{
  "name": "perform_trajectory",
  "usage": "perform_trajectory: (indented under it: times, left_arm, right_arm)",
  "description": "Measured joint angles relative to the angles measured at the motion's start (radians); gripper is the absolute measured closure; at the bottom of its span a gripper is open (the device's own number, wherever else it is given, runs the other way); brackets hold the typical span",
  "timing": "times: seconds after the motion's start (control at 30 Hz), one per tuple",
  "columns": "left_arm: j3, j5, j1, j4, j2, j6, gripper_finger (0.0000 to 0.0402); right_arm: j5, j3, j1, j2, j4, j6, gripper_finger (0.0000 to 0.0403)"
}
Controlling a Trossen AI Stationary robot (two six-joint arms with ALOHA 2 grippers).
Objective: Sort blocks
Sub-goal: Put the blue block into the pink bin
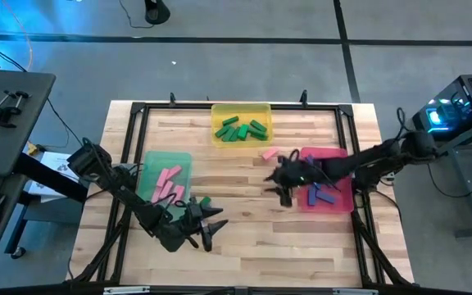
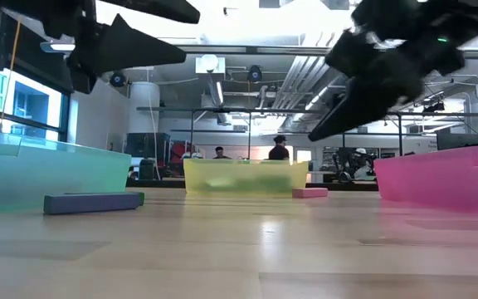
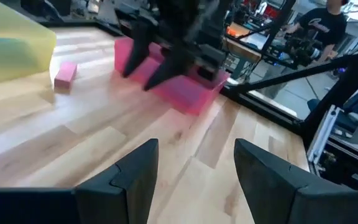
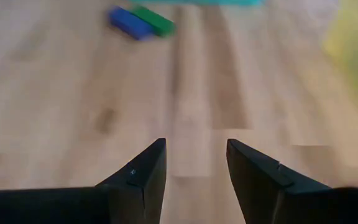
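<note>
Wooden desk point(image 1: 244, 246) carries three trays; the right arm covers part of the pink tray point(image 1: 341, 201). Both tools, left point(image 1: 209, 223) at 7 o'clock and right point(image 1: 279, 182) at 3 o'clock, gape empty.

We see a table point(image 1: 244, 246) of pale, smooth, faintly glossy wood planks in a dark metal frame, translucent plastic trays point(image 2: 246, 177) and matt blocks point(image 2: 92, 202).

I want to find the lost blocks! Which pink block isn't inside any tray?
The pink block lying alone on the bare wood between the yellow tray and the pink tray. The other pink blocks all sit inside the green tray.
</note>
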State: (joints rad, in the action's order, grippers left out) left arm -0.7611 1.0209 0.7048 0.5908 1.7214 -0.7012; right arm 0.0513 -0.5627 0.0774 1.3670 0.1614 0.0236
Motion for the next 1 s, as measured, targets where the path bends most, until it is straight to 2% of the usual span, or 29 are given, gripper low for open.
perform_trajectory:
  times: [0.07, 0.13, 0.27, 0.37, 0.47, 0.57, 0.63, 0.73, 1.0]
  left_arm:
    - [-0.029, -0.012, 0.007, -0.063, 0.000, -0.039, 0.0211]
    - [-0.085, -0.064, 0.011, -0.200, 0.000, -0.103, 0.0221]
    - [-0.264, -0.273, -0.011, -0.704, 0.000, -0.348, 0.0242]
    - [-0.404, -0.435, -0.034, -1.082, 0.003, -0.552, 0.0257]
    - [-0.471, -0.534, -0.041, -1.295, 0.011, -0.660, 0.0271]
    - [-0.465, -0.670, -0.062, -1.362, 0.011, -0.704, 0.0278]
    - [-0.454, -0.723, -0.085, -1.413, 0.011, -0.720, 0.0281]
    - [-0.441, -0.735, -0.125, -1.416, 0.019, -0.725, 0.0282]
    - [-0.437, -0.778, -0.217, -1.412, 0.088, -0.623, 0.0283]
  right_arm:
    - [0.001, 0.063, 0.056, 0.000, 0.128, 0.054, 0.0251]
    - [0.006, 0.120, 0.116, 0.000, 0.261, 0.097, 0.0251]
    - [0.089, 0.193, 0.219, 0.000, 0.441, 0.134, 0.0251]
    - [0.170, 0.200, 0.277, 0.000, 0.464, 0.134, 0.0251]
    - [0.232, 0.200, 0.313, 0.000, 0.471, 0.133, 0.0251]
    - [0.265, 0.200, 0.335, 0.000, 0.474, 0.132, 0.0251]
    - [0.276, 0.200, 0.344, 0.000, 0.479, 0.127, 0.0251]
    - [0.283, 0.200, 0.351, 0.000, 0.481, 0.118, 0.0251]
    - [0.283, 0.199, 0.351, 0.001, 0.487, 0.099, 0.0251]
